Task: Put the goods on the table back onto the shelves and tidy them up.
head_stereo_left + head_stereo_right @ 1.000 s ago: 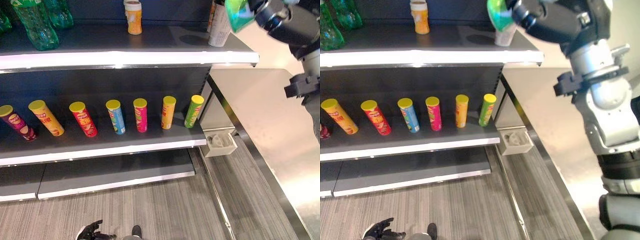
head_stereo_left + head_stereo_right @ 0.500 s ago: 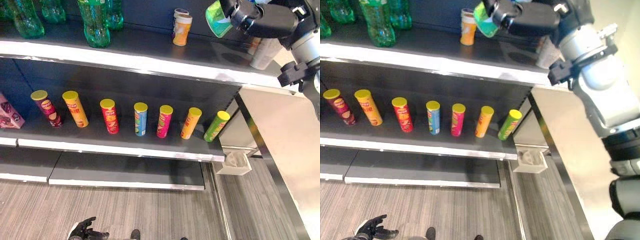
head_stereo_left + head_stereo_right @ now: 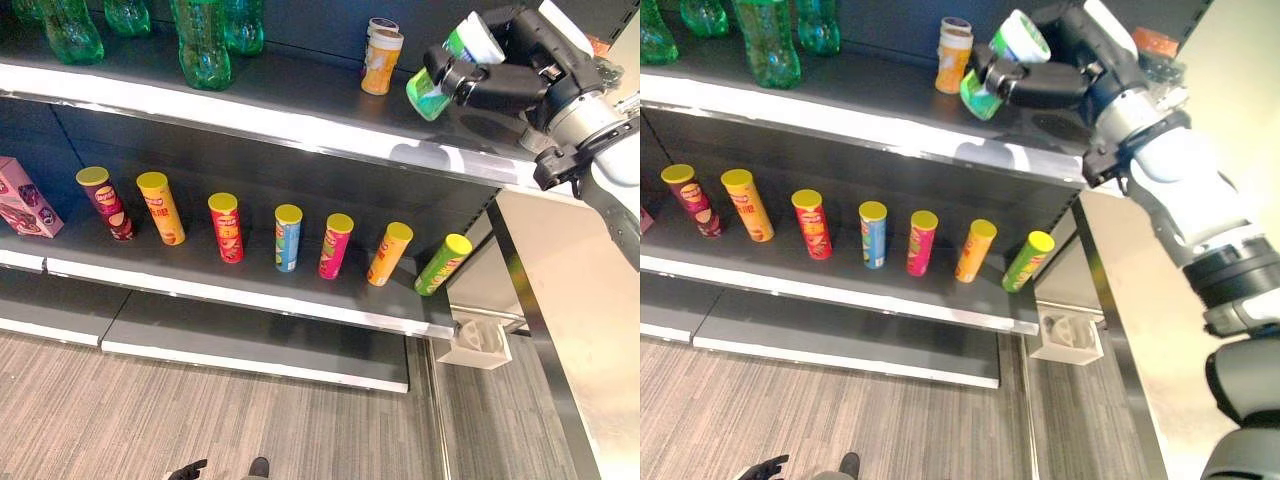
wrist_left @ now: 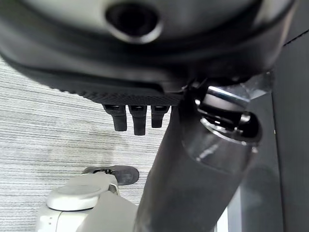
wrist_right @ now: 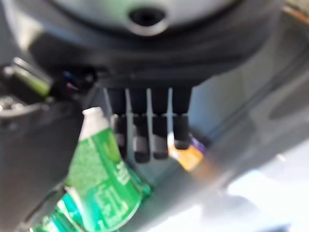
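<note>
My right hand is shut on a green cup with a white lid, seen too in the right eye view as the cup. The cup is tilted on its side, just above the top shelf and to the right of an orange cup. In the right wrist view the green cup lies against my fingers, with the orange cup beyond. My left hand hangs low over the floor, its fingers relaxed and holding nothing.
Green bottles stand at the left of the top shelf. Several chip tubes stand in a row on the middle shelf, the green one leaning. A pink box is at far left. A white bin and steel table are on the right.
The camera has shifted. My right hand has come down towards the top shelf with the green cup, which now is more upright with its white lid showing.
</note>
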